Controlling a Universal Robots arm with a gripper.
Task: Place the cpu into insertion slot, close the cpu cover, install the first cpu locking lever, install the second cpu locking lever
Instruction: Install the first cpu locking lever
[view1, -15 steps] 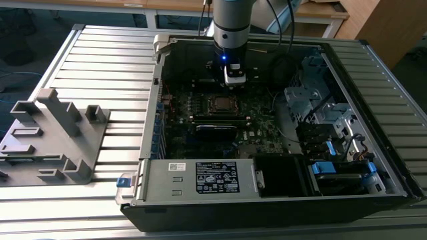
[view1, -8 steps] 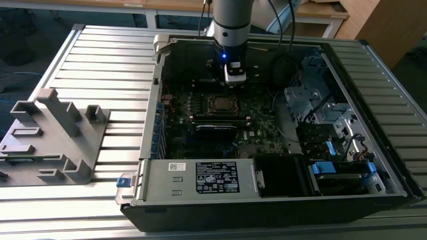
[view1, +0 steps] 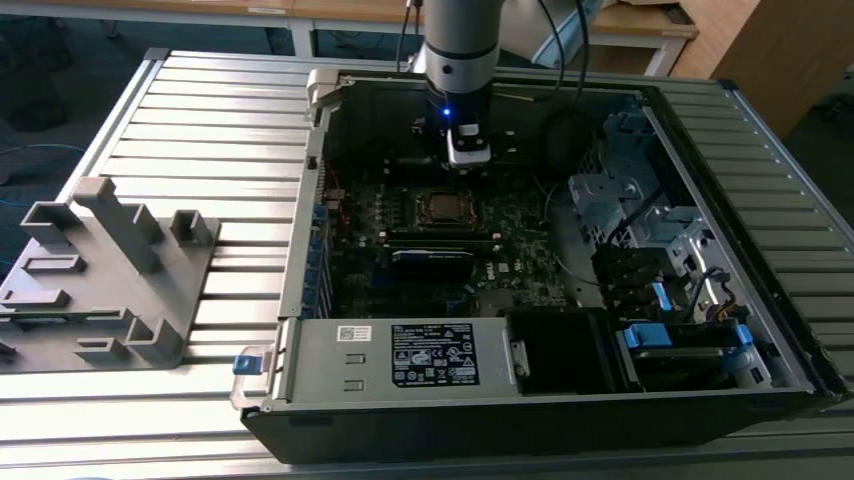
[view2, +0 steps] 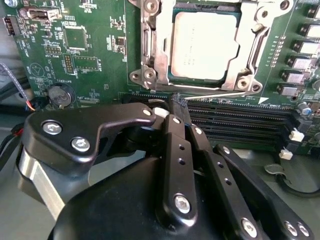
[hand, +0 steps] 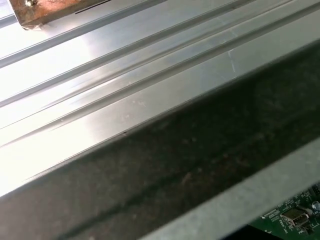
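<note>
Black gripper (view2: 179, 102): jaws clenched together, tips right at the end of a thin silver wire lever (view2: 220, 92) lying along the socket's near edge. Whether they pinch it or only press it, cannot tell. Just beyond, the flat silver-grey square cpu (view2: 202, 45) sits in the square metal-rimmed insertion slot (view2: 196, 81), with the thin silver windowed cpu cover (view2: 149, 50) lying down around it. Placing and cover closing look done; lever step in hand, latching unclear, and the other lever is not made out. Exterior view: open black computer case (view1: 534, 420) on the ribbed aluminium tabletop (view1: 200, 120).
</note>
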